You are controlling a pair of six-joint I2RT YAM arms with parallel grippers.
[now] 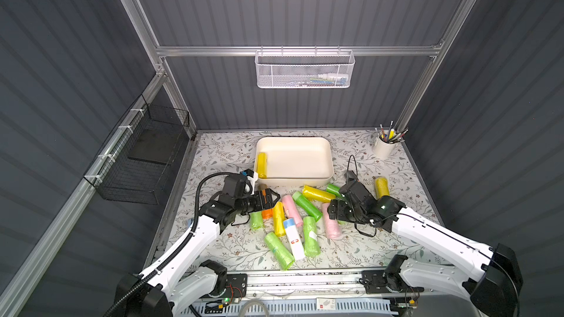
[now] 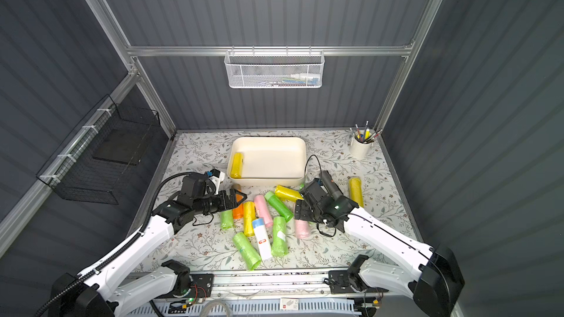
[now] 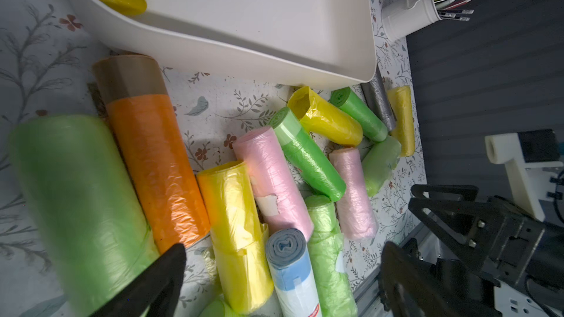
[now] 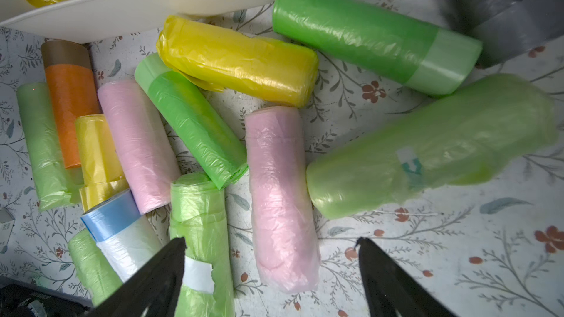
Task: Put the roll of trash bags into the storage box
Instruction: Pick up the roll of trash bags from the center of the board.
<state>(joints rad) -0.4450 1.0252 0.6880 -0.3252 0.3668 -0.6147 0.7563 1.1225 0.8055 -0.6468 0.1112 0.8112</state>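
The cream-white storage box [image 1: 331,160] [image 2: 304,160] sits at the back middle of the table, with one yellow roll [image 1: 262,164] [image 2: 236,164] at its left end. Several rolls of trash bags in green, yellow, pink, orange and blue-white lie heaped in front of it. My left gripper [image 1: 272,199] [image 3: 285,248] hangs open over the heap's left side, near the orange roll [image 3: 152,160]. My right gripper [image 1: 331,211] [image 4: 271,241] is open, its fingers either side of the end of a pink roll [image 4: 280,196] [image 1: 333,225] without touching it.
A white pen cup [image 1: 384,147] stands at the back right corner. A lone yellow roll [image 1: 381,186] and a grey roll [image 4: 503,10] lie right of the heap. A white mesh basket [image 1: 304,70] hangs on the back wall, a black wire basket [image 1: 146,160] on the left wall.
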